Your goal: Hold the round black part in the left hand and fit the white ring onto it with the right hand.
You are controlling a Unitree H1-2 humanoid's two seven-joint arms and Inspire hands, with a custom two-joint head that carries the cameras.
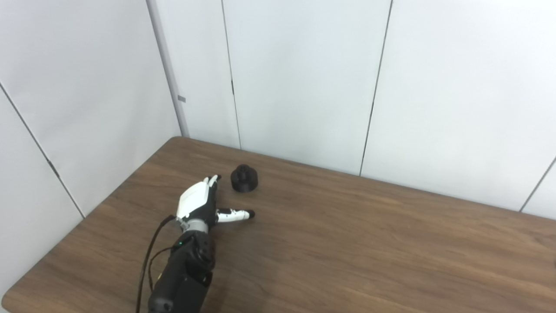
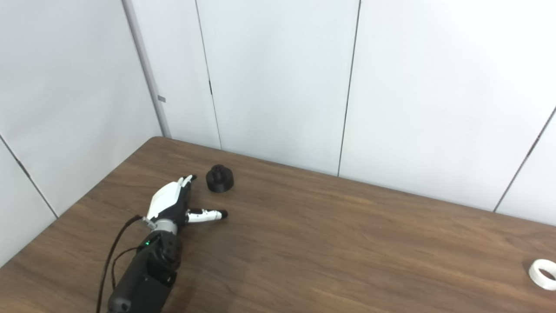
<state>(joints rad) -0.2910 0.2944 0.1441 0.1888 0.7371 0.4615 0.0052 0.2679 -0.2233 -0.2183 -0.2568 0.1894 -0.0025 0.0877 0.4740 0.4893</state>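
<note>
The round black part (image 1: 244,178) stands on the brown table (image 1: 347,243), toward its far left. My left hand (image 1: 200,202) is open, fingers pointing toward the part and thumb stretched out to the right. It sits just short of the part and to its left, not touching it. The white ring (image 2: 543,273) lies flat on the table at the far right edge of the right eye view; it is out of the left eye view. My right hand is not in view.
White wall panels (image 1: 304,78) stand close behind the table's far edge and along its left side. The table's left edge (image 1: 87,217) runs near my left arm (image 1: 182,274).
</note>
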